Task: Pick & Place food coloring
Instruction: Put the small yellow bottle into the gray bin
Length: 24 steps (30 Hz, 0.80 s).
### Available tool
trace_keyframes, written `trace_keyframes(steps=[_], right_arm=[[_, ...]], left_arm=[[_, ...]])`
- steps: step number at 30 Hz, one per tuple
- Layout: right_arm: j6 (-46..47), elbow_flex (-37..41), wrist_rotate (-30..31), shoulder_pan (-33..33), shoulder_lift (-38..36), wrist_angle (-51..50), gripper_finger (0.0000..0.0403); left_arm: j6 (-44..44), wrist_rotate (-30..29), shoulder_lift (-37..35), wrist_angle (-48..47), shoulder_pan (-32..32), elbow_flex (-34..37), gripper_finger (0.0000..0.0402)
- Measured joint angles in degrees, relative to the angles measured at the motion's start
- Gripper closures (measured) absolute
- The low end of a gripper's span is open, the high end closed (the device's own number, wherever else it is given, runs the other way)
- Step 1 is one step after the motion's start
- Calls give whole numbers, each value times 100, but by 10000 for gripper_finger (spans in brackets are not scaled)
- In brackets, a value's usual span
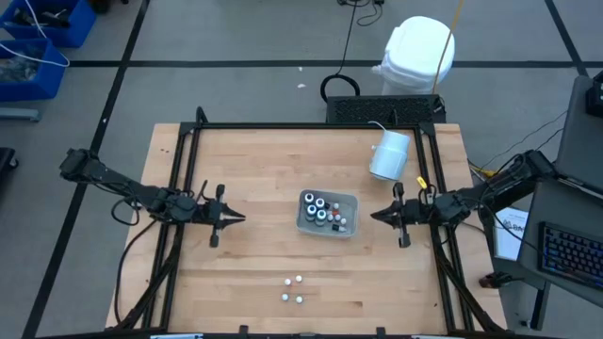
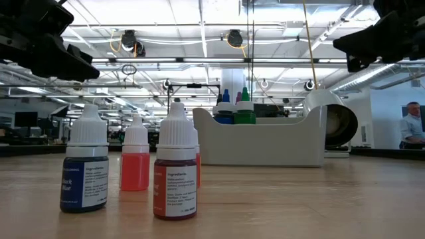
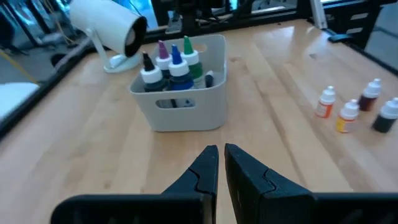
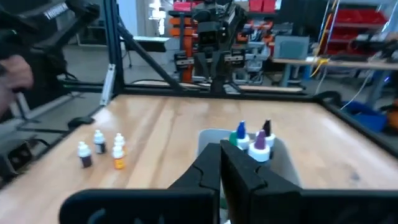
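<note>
Several tiny white-capped food coloring bottles [image 1: 292,289] stand upright on the wood near the table's near edge; the low view shows a blue one [image 2: 86,162], a red one [image 2: 135,156] and a dark red one [image 2: 176,166]. Several bigger bottles [image 3: 168,62] with black, purple, blue and green tops stand in the pale tray [image 1: 350,202] at the table's middle. My left gripper [image 1: 240,217] hovers left of the tray with only a thin slit between its fingers. My right gripper [image 1: 374,216] hovers right of the tray, shut. Both point at the tray and hold nothing.
A big white cylinder [image 1: 389,155] lies on its side at the far right of the table, behind the tray. Black frame rails [image 1: 179,188] run along the table's left, right and far edges. A person [image 2: 412,129] shows far off in the room.
</note>
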<state>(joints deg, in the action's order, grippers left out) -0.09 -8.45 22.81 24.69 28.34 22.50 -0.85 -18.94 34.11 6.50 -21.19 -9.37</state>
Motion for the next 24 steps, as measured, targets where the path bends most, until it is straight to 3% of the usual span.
trace_keyframes(steps=[5, 10, 19, 24], right_arm=[[-476, 0, 278, 0, 0, 170, 403], [-359, 0, 270, 2, 60, 121, 403], [-222, 0, 276, 0, 59, 352, 403], [-560, 0, 273, 0, 59, 292, 403]], left_arm=[[-319, -7, 2, 317, 7, 1, 364], [-173, 138, 1, 535, 9, 0, 364], [1442, -247, 650, -56, 13, 0, 364], [2465, 242, 1384, 467, -42, -5, 364]])
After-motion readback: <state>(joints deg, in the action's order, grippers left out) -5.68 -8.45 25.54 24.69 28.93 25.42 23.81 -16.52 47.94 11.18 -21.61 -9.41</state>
